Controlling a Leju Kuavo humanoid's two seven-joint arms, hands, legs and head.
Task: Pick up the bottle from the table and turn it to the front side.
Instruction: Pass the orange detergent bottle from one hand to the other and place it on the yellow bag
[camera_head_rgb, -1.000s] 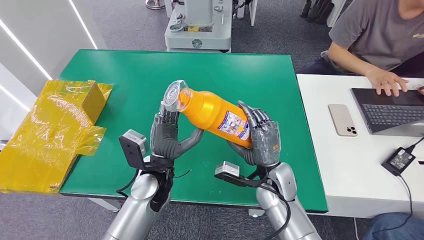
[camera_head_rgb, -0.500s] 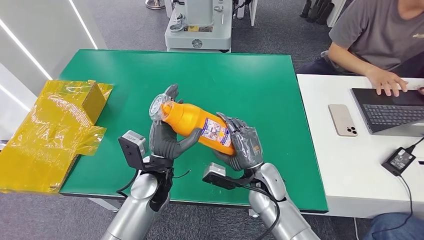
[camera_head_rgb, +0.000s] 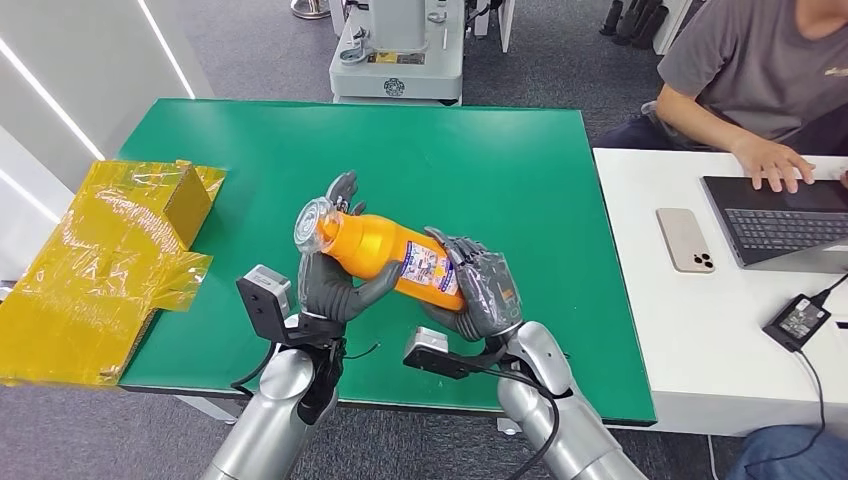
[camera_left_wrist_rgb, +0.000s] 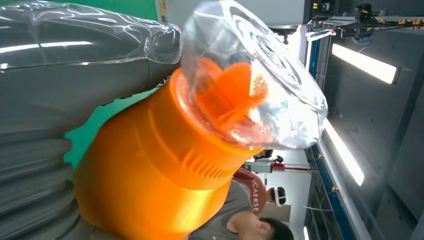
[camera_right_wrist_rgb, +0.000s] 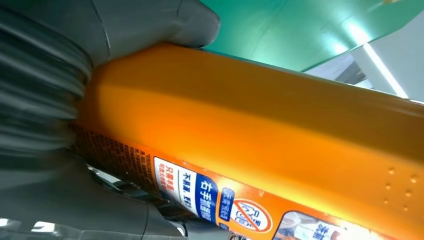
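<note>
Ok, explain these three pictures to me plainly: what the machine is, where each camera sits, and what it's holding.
This is a humanoid robot with two silver arms. The wide picture comes from its head, looking down at a green table. The two close-ups come from cameras at its wrists. Its left hand grips the neck end of an orange plastic bottle with a clear cap, and its right hand grips the labelled end, holding it tilted above the table. A crumpled yellow plastic wrap over a box lies at the table's left edge. At a white desk a person uses a laptop.
</note>
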